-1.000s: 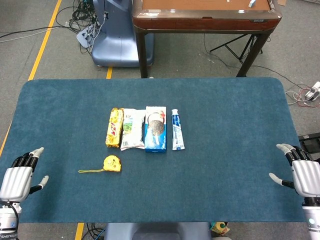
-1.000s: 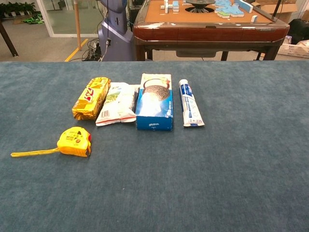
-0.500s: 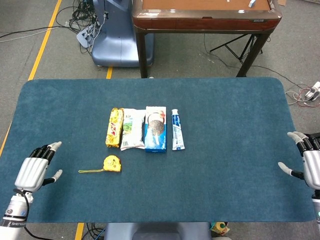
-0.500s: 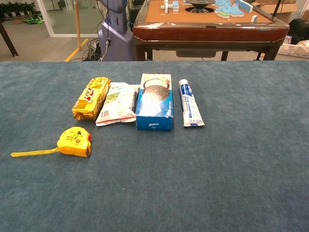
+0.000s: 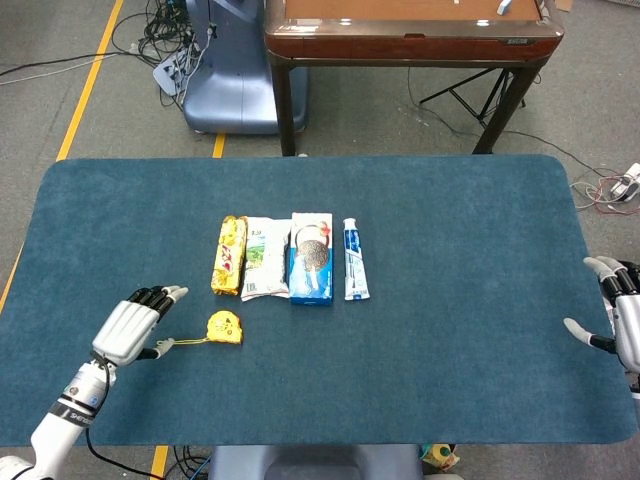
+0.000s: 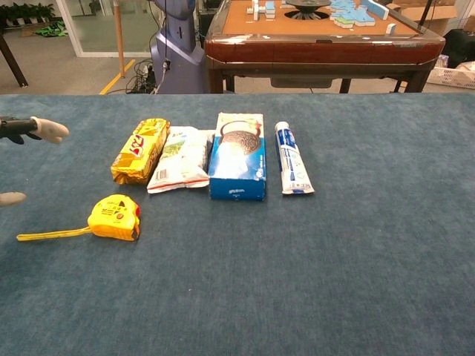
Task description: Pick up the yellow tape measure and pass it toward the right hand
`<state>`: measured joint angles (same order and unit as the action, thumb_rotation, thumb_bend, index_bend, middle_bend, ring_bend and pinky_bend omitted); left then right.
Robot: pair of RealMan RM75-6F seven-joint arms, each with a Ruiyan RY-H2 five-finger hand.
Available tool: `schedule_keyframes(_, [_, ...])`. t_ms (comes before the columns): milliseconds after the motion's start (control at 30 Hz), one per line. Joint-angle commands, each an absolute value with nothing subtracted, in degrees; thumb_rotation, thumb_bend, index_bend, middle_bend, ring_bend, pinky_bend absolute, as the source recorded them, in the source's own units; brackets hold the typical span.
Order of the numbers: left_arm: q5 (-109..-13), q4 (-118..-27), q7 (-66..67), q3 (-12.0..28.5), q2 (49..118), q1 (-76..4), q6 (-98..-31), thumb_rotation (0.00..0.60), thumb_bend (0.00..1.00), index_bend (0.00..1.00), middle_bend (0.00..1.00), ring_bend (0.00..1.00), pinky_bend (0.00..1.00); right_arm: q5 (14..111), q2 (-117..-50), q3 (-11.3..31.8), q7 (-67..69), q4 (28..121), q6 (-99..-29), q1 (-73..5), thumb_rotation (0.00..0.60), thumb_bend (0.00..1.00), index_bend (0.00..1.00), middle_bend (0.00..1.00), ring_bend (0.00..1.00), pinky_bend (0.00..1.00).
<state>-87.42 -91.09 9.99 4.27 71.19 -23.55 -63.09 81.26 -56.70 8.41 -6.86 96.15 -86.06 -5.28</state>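
Left hand (image 5: 130, 330): near left of the blue tabletop (image 5: 460, 360), fingers (image 5: 160, 296) spread wide, holding nothing, just left of the yellow tape measure. Yellow tape measure (image 5: 224, 327): lies flat on the tabletop, near left of centre; long axis left-right, its yellow strap (image 5: 180, 343) trailing left toward the left hand. Right hand (image 5: 620, 320): right edge, fingers apart, empty. Farther back, a row: yellow packet (image 5: 229, 255), white pouch (image 5: 265, 258), blue box (image 5: 311, 257), toothpaste tube (image 5: 355, 259).
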Motion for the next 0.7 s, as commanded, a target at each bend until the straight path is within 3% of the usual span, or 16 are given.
schedule_keyframes(33, [-85.45,-92.21,13.04,4.43,72.35,-26.18,-59.33,0.6,0.25,0.1,0.15,0.16,0.18,81.19,-57.18,8.03,-6.27,95.72,-85.9,-5.07,0.6,0.08,0.21,0.24,0.2,0.26])
schedule_keyframes(700, [-71.74,-91.25,25.98,5.56,80.26,-34.98,-48.83,0.6,0.25,0.09,0.14,0.16,0.18,80.41,-58.12,6.68,-3.28,93.21,-85.97,-3.38,0.6,0.08,0.21,0.24,0.2,0.26])
